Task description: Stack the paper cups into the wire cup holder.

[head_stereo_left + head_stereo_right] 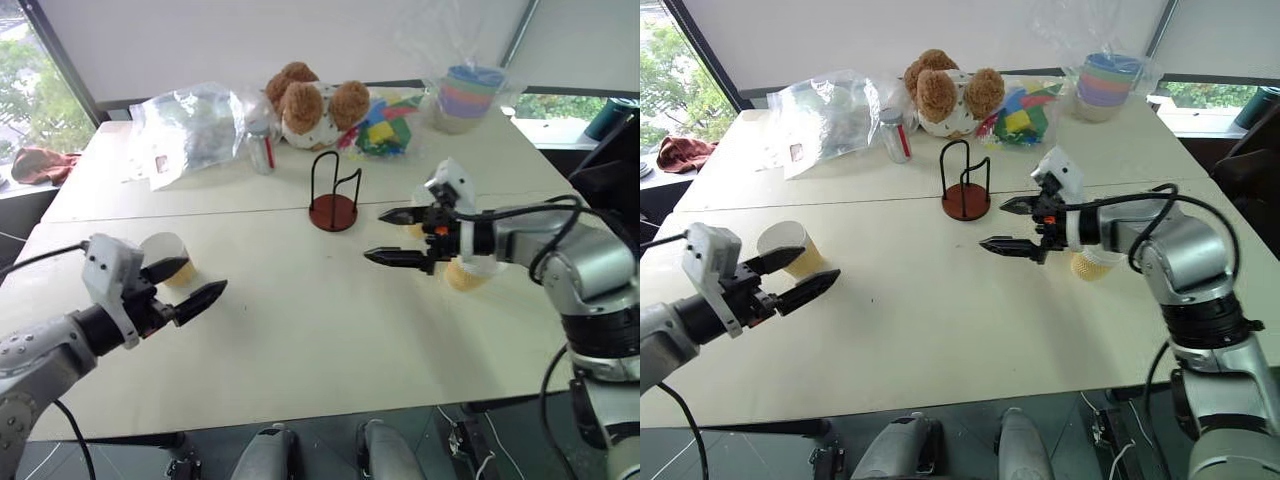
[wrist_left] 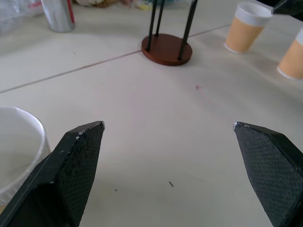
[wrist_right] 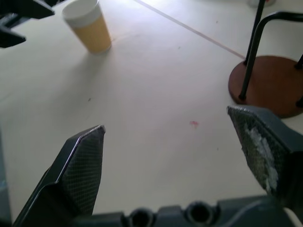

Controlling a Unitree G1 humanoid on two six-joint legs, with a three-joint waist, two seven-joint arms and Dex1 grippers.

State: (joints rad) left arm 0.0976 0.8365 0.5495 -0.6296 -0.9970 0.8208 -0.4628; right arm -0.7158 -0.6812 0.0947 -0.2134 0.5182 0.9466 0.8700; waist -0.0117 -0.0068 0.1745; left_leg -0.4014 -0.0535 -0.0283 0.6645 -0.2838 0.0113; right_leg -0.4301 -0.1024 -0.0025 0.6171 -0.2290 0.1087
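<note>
teddy bear (image 1: pixel 308 104), plastic bag (image 1: pixel 190 127), wrapped pastel bowls (image 1: pixel 466 96), can (image 1: pixel 260 148)

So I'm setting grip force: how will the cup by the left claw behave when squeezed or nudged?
The cup looks like thin paper, open-topped and empty, so it is probably very light and may crush under a hard squeeze. It is tall, on a narrow base, so a side nudge from the open left claw likely tips or slides it.

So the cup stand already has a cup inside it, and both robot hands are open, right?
Not quite. The wire cup holder is empty: the right eye view shows only its wire loops over the red base. The paper cups stand on the table. Both the left end effector and right end effector are open.
</note>
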